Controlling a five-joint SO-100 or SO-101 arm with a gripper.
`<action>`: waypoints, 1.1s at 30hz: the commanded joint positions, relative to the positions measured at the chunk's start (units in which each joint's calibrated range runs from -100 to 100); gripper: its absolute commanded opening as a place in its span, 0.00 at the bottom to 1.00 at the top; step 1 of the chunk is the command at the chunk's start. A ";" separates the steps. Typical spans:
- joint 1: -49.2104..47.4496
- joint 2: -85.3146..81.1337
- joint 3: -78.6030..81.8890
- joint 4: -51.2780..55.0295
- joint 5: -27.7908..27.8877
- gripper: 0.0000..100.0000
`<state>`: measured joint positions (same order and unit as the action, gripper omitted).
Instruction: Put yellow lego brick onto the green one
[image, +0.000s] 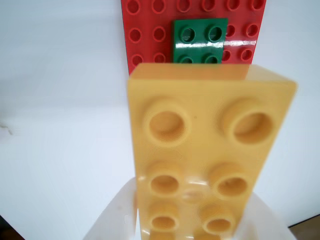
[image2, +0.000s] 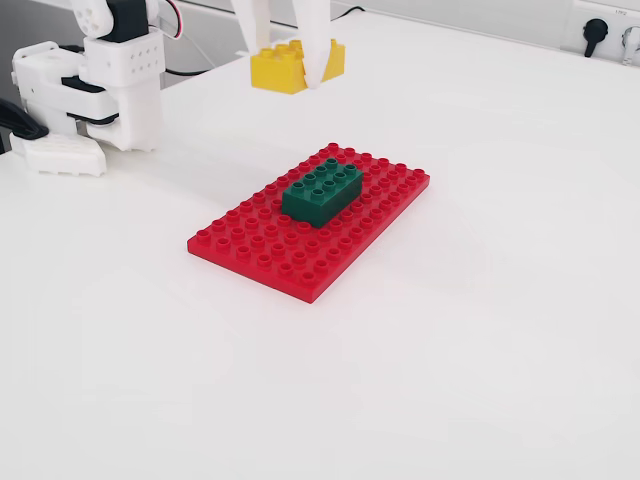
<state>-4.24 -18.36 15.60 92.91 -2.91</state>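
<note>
My gripper (image2: 290, 62) is shut on the yellow lego brick (image2: 296, 64) and holds it in the air, up and behind the red baseplate (image2: 250, 250). In the wrist view the yellow brick (image: 200, 145) fills the middle, studs up, between the white fingers (image: 112, 220). The dark green brick (image2: 322, 193) sits studs up on the middle of the baseplate. In the wrist view the green brick (image: 199, 41) shows just beyond the yellow brick's far edge, partly hidden by it, on the baseplate (image: 145, 35).
The white arm base (image2: 95, 90) stands at the left rear of the white table (image2: 450, 350). A wall socket (image2: 597, 30) is at the far right edge.
</note>
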 joint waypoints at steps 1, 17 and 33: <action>1.00 -4.30 7.31 -5.28 1.24 0.07; 0.41 0.81 12.10 -16.62 0.98 0.08; -2.69 5.42 14.72 -21.20 -0.58 0.09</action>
<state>-5.86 -12.45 29.22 73.29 -2.44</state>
